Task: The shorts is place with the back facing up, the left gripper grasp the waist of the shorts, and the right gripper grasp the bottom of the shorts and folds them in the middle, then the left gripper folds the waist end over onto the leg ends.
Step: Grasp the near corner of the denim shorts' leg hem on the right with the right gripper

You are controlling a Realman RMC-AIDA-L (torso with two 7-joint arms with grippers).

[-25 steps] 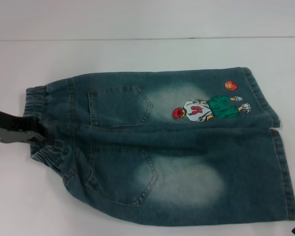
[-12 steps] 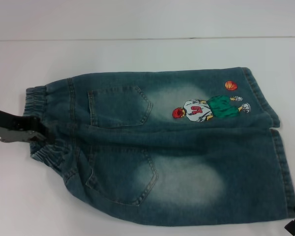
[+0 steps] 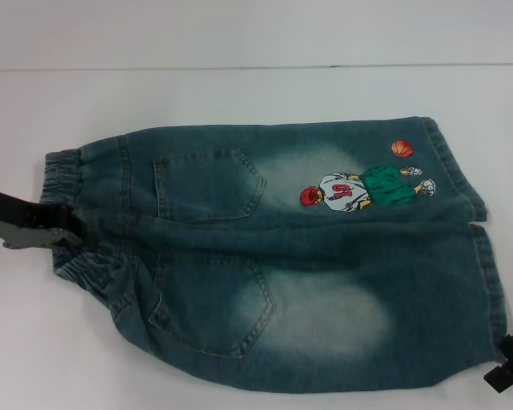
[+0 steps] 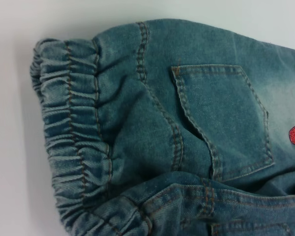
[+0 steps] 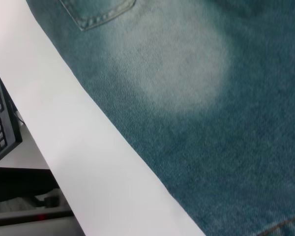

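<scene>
The shorts lie flat on the white table, back pockets up. The ruffled waist is at the left and the straight leg hems are at the right. An embroidered basketball player is on the far leg. My left gripper comes in from the left edge and is shut on the middle of the waistband, which puckers around it. The left wrist view shows the gathered waist up close, with no fingers in sight. My right gripper is at the near right hem corner, its two black prongs apart.
The right wrist view looks along the near leg of the shorts to the table's front edge. A black keyboard lies beyond that edge. White table surface surrounds the shorts.
My right gripper has moved slightly further into view at the lower right, still open at the near hem corner. The left gripper has stayed in place at the waistband. The shorts have barely moved.
</scene>
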